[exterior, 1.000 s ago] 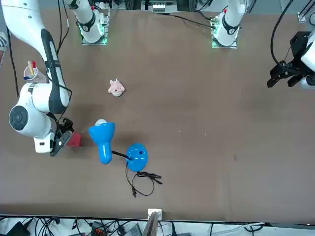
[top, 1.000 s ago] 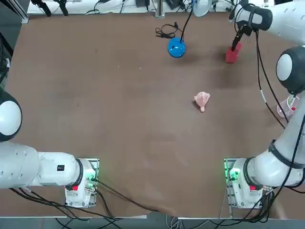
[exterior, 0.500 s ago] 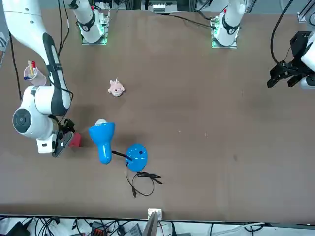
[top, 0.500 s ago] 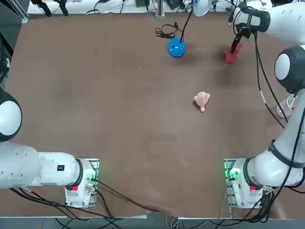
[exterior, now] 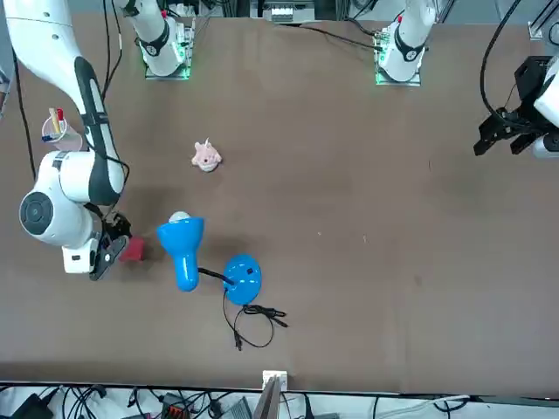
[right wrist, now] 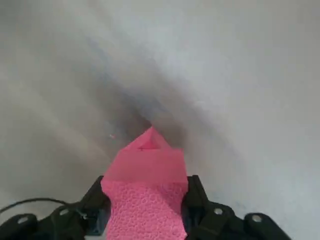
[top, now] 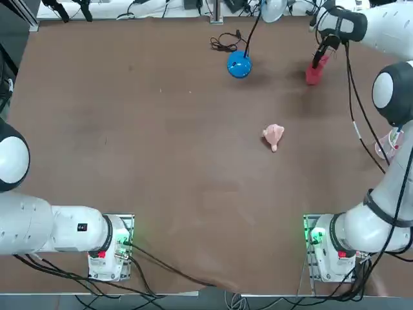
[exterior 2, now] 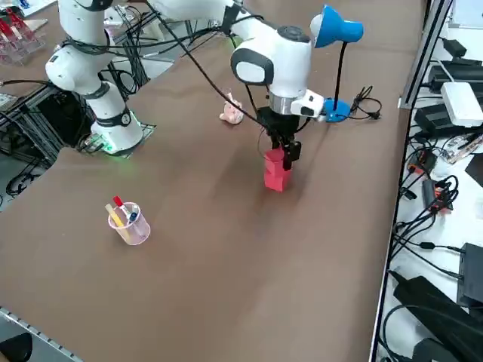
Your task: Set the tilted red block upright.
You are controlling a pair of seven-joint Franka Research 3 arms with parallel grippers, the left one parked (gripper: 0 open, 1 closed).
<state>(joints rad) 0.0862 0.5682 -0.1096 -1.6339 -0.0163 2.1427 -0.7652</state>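
Block (exterior 2: 276, 179) (red): long axis roughly vertical | right jaws (right wrist: 147, 205): clamped on the block's opposite sides

Compared with one second ago: my right gripper (right wrist: 146, 206) has closed, its fingers now drawn in on the red block (right wrist: 145, 172), which sits between them. Behind the gripper, my arm (top: 390, 93) has shifted slightly toward the table's middle; seen from the front, its wrist housing has moved the same way.
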